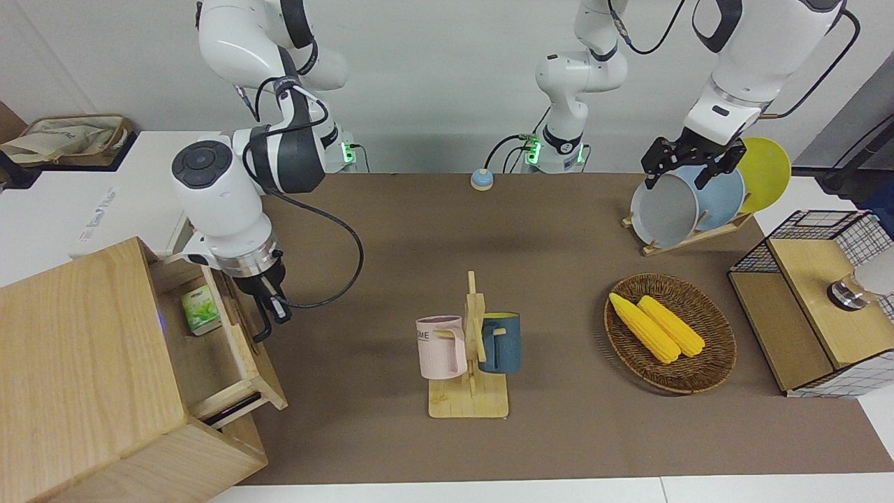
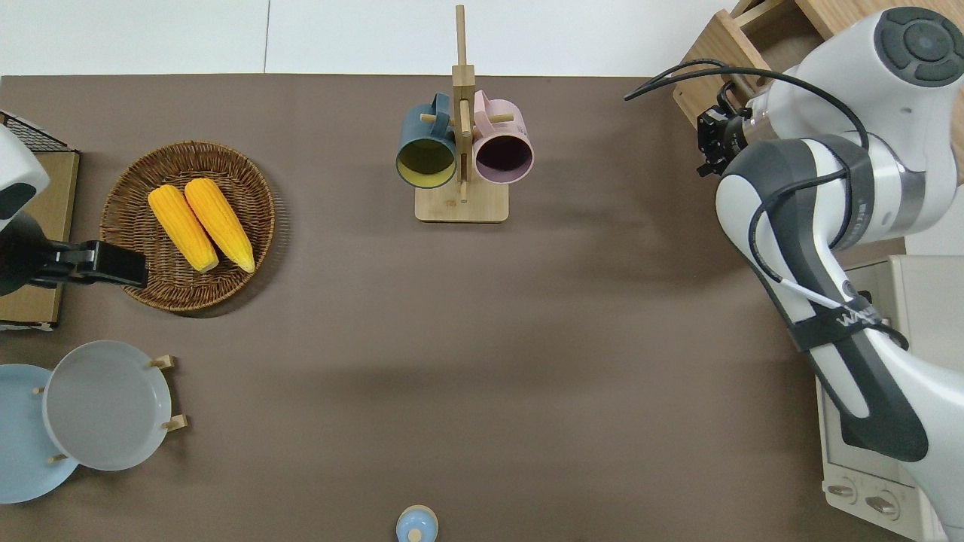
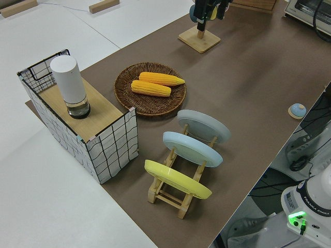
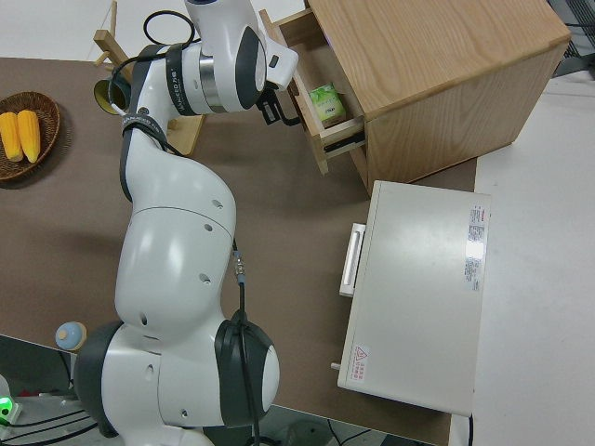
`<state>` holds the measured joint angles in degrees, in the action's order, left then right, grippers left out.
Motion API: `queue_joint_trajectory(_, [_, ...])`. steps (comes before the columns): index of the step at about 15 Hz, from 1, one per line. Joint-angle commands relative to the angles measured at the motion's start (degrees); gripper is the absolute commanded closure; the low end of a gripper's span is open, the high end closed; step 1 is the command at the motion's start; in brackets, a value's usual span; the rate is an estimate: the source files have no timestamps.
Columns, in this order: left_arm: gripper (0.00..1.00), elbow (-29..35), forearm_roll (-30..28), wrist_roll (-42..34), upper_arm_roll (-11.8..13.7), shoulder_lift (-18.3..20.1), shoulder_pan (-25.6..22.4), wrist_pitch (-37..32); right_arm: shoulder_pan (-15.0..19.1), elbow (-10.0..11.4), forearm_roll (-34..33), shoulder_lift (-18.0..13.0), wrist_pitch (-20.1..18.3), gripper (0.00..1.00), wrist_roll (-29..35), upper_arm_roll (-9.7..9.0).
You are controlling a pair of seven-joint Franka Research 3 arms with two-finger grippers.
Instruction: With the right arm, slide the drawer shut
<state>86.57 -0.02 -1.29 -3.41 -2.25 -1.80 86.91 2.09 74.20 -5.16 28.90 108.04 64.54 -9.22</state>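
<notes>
The drawer (image 1: 255, 370) stands pulled out of the pale wooden box (image 1: 77, 363) at the right arm's end of the table. A small green and white packet (image 1: 201, 311) lies inside it. A black loop handle (image 1: 261, 331) sits on the drawer's front. My right gripper (image 1: 274, 311) points down right at that handle, against the drawer's front. In the overhead view the right gripper (image 2: 712, 141) is beside the drawer (image 2: 712, 56), on the side nearer the robots. In the right side view the gripper (image 4: 275, 108) meets the handle (image 4: 291, 119). My left gripper (image 1: 688, 166) is parked, open.
A wooden mug rack (image 1: 469, 391) with a pink and a blue mug stands mid-table. A wicker basket (image 1: 698, 374) with two corn cobs, a plate rack (image 1: 688, 237) and a wire-mesh box (image 1: 810, 300) are toward the left arm's end. A white oven (image 4: 418, 297) sits beside the wooden box.
</notes>
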Motion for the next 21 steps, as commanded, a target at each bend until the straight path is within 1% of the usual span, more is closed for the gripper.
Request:
queue_joint_trajectory(1, [0.01,-1.40,0.98,-0.56,-0.37,-0.65,-0.22,-1.13,3.00,-1.42,-0.46,1.07,0.86,1.000,-4.59,-1.24])
queue_joint_trajectory(3, [0.01,-1.49,0.98,-0.56,-0.37,-0.65,-0.22,-1.13,3.71,-3.17,-0.37,1.51,0.94,1.000,-5.83,-1.15])
queue_joint_trajectory(5, [0.01,-1.40,0.98,-0.56,-0.37,-0.65,-0.22,-1.13,4.67,-3.97,-0.46,2.48,0.86,1.000,-7.75,-1.15])
queue_joint_trajectory(9, [0.01,-1.40,0.98,-0.56,-0.37,-0.65,-0.22,-1.13,6.60,-4.15,-0.73,2.74,1.12,1.000,-8.20,-1.33])
queue_joint_trajectory(10, [0.01,-1.49,0.98,-0.56,-0.37,-0.65,-0.22,-1.13,7.13,-4.24,-0.81,3.27,1.64,1.000,-8.20,-1.33])
queue_joint_trajectory(12, [0.01,-1.40,0.98,-0.56,-0.37,-0.65,-0.22,-1.13,7.49,-5.37,-0.81,3.71,2.09,1.000,-8.20,-1.15])
queue_joint_trajectory(13, [0.01,-1.49,0.98,-0.56,-0.37,-0.65,-0.22,-1.13,8.18,-5.90,-0.81,3.71,2.09,1.000,-8.20,-1.24])
queue_joint_trajectory(21, [0.01,-1.49,0.98,-0.56,-0.37,-0.65,-0.22,-1.13,8.98,-6.26,-0.81,4.59,2.53,1.000,-8.12,-1.42])
